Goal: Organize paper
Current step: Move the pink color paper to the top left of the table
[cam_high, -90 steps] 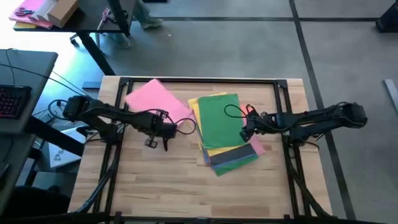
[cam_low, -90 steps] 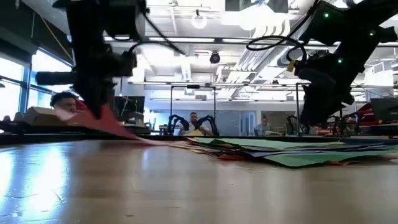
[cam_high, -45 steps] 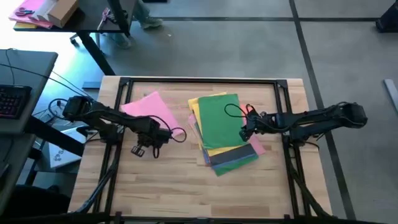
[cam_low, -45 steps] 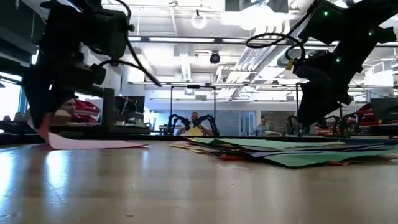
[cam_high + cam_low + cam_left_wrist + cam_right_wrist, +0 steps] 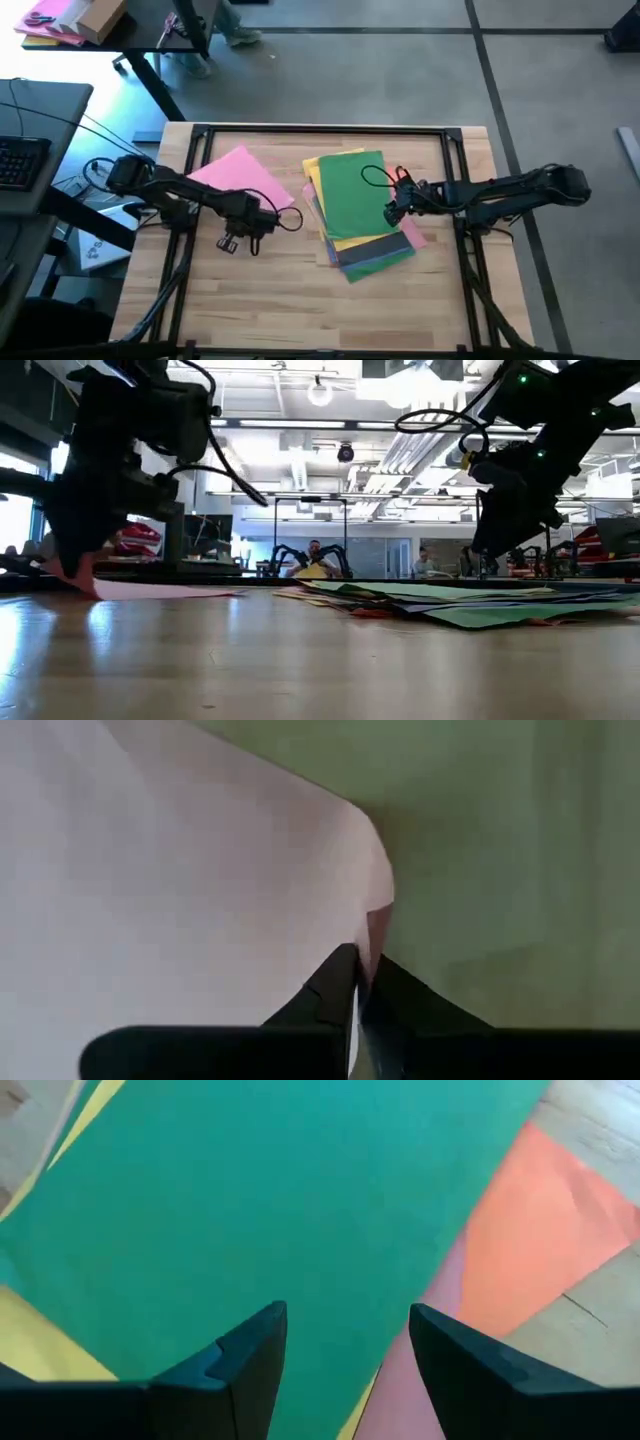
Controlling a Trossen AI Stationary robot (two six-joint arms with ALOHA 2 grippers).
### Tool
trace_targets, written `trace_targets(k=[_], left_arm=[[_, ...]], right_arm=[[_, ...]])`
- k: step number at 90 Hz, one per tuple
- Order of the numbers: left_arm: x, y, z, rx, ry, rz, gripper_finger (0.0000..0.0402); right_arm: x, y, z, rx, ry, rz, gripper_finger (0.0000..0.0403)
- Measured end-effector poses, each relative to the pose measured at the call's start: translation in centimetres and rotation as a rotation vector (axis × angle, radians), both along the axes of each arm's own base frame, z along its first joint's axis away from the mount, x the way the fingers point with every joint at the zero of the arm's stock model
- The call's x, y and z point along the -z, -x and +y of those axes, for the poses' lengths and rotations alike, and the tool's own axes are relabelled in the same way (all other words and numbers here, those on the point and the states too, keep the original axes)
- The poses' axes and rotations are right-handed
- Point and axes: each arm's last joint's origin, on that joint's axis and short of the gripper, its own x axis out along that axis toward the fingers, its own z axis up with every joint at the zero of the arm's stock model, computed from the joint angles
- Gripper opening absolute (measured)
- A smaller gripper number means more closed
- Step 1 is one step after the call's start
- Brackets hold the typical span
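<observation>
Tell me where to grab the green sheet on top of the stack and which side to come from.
Judging from the pictures, grip the green sheet at its right long edge, coming from the right, where the open right gripper already hovers. It lies flat atop the stack, so only an edge or corner offers purchase. The left gripper is shut on the pink sheet.

The whole desk was seen straight down from overhead. It was viewed level from its surface toward the room. Each wrist camera was held close over paper; the green sheet was shared by the overhead and right wrist views.
</observation>
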Motion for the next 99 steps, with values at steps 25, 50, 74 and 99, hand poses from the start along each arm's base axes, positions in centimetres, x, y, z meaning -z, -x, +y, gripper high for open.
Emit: trace_targets(k=[25,50,74,99], left_arm=[[0.5,0.5,-0.4,-0.189,-0.003,0.108,0.0086],[-1.0,1.8,0.1,-0.362,-0.049,0.313,0.0143],[-1.0,1.2,0.9,-0.514,-0.087,0.235,0.0146],[-1.0,1.1,2.7,-0.551,-0.198,0.201,0.016]], right_arm=[[0.0,0.0,0.0,-0.001,-0.002,0.0,0.0199],[0.0,0.0,0.0,-0.001,-0.002,-0.001,0.0199],[0.0,0.0,0.0,0.003,-0.018,-0.009,0.0199],[0.0,-0.1,0.1,0.0,-0.033,-0.016,0.0199]])
